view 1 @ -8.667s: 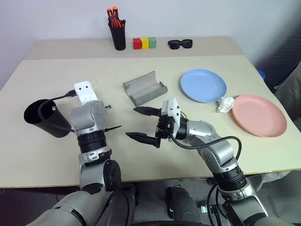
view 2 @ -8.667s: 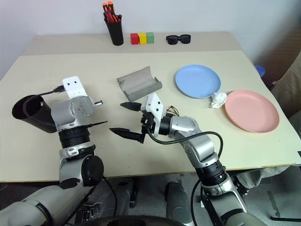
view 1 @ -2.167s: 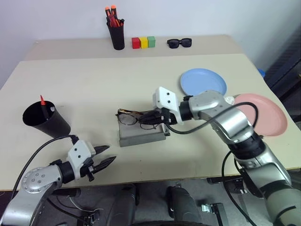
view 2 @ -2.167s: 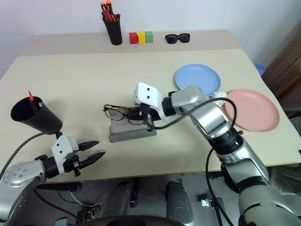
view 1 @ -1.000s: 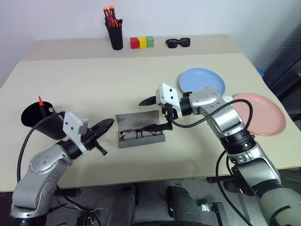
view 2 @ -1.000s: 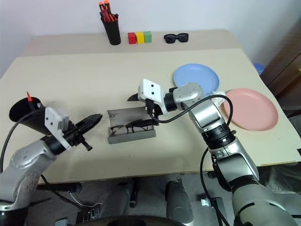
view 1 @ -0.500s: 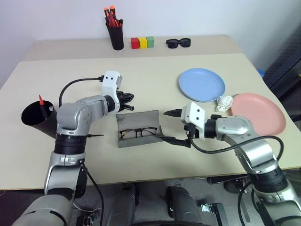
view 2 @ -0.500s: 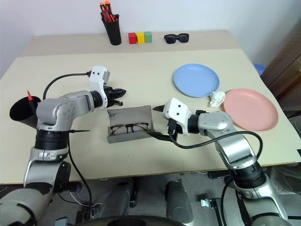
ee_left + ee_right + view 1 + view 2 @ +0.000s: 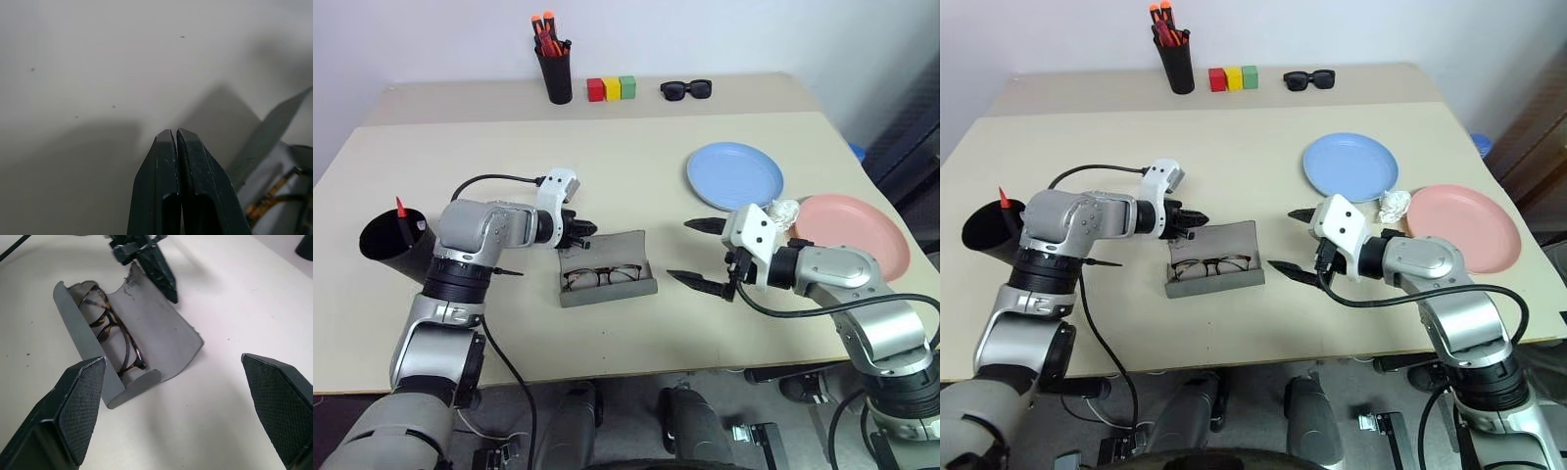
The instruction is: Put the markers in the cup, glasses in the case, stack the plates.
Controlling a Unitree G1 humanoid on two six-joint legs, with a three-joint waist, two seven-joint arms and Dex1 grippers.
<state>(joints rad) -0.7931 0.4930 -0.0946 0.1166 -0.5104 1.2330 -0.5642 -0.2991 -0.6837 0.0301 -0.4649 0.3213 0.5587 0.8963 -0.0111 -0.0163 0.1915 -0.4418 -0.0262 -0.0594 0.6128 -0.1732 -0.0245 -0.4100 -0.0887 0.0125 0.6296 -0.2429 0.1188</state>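
The case (image 9: 605,277) sits mid-frame on the table (image 9: 636,176), lid up, w/ the glasses (image 9: 599,277) lying inside, so that job looks nearly done; only the lid needs shutting. The left gripper (image 9: 585,230) is pinched tight w/ nothing in it, tip right by the lid's back edge, prob. so it can push the lid down. The right gripper (image 9: 698,253) is spread wide & empty, just right of the case, out of the way. The cup (image 9: 391,245) is at far left w/ a red marker (image 9: 401,209) poking out. Blue plate (image 9: 735,176) & pink plate (image 9: 852,237) lie apart at right, not stacked yet, w/ a crumpled paper ball (image 9: 784,211) between them.
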